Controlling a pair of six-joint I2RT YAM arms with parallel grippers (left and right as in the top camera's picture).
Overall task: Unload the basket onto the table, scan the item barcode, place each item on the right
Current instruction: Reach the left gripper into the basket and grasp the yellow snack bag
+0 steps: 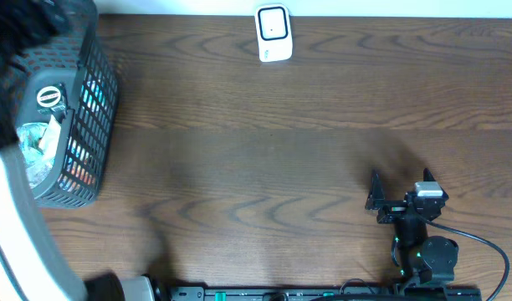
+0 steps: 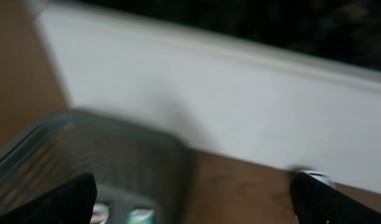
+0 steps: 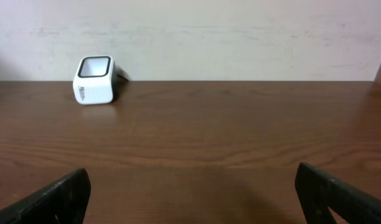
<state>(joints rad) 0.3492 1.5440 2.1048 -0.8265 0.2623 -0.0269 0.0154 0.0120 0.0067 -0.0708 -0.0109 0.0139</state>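
Barely begun: nothing lifted, nothing shown to the scanner (image 1: 273, 33) at the table's far edge. Items (image 1: 48, 96) lying in the basket (image 1: 95, 125) on the left. Left gripper (image 2: 193, 205) above it, jaws spread, empty; right gripper (image 3: 190, 193) likewise spread, idle. Left to do: pick, present, scan.

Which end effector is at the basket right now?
The left end effector, open high above the dark mesh basket; the right end effector hangs open over the table, far across from it.

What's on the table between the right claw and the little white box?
Nothing: only bare wooden table lies between the right gripper and the white scanner. The right wrist view shows this stretch plainly, and the overhead view does too.
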